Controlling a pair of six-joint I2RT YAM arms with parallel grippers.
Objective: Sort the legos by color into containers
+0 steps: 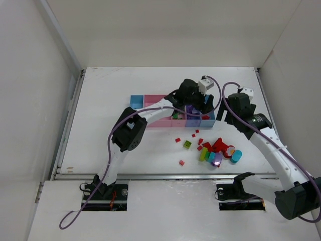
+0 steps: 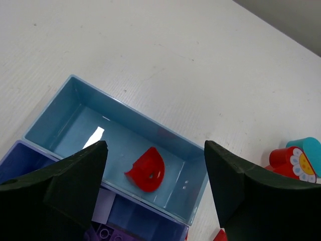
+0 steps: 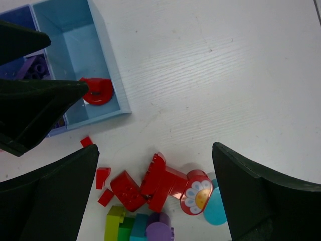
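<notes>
Overhead view high at the near edge, looking down, both wrist views close above, sharing the right-end light blue bin [image 2: 115, 145].

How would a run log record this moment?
left gripper: open over end bin | red lego: inside | right gripper: open above loose legos

Red lego [image 2: 148, 170] in light blue bin [image 2: 75, 125], purple bin [image 2: 17, 160], white table [image 2: 150, 50]

- The left arm [image 1: 150, 113] stretches to the upper centre of the top view; the left gripper [image 2: 155, 148] has its jaws apart, holding nothing.
- The right arm [image 1: 271, 145] is bent at the right side; the right gripper [image 3: 154, 148] is spread wide.
</notes>
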